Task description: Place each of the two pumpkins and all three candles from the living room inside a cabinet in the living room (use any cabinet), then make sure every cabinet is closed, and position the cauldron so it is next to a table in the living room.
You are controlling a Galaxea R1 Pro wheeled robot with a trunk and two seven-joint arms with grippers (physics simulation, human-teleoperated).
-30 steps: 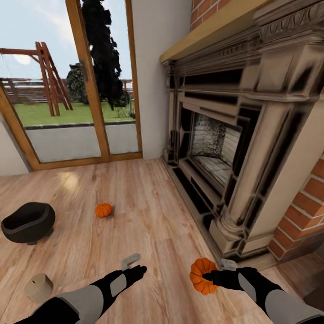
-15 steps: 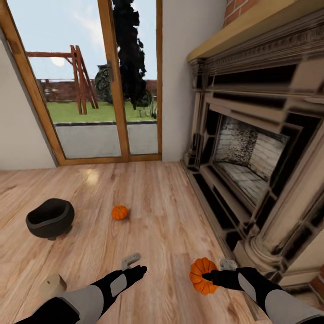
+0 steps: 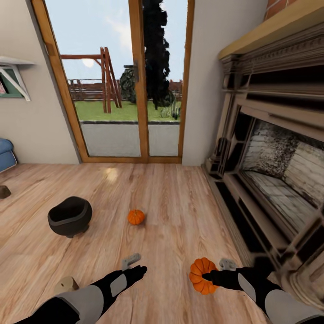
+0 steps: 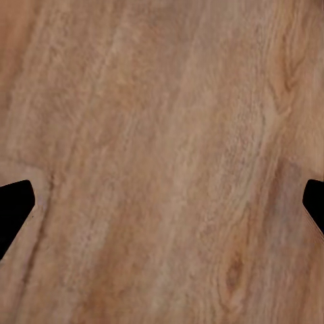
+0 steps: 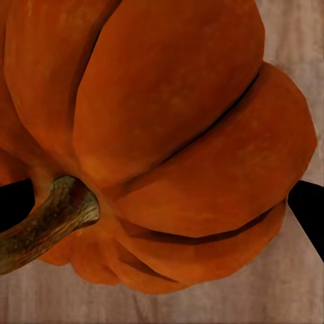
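The right gripper [image 3: 208, 275], low and right of centre in the head view, is clamped on a ribbed orange pumpkin [image 3: 201, 275] held above the wood floor [image 3: 171, 211]; the left gripper [image 3: 133, 264], lower left, hangs with jaws apart and nothing between them. A second pumpkin [image 3: 135, 217] sits mid-frame beside the black cauldron [image 3: 69, 216], a candle [image 3: 66, 284] at lower left. The pumpkin looks light, rigid and smooth-skinned; its rounded flanks likely offer a surer hold than the curved stem [image 5: 44, 226].
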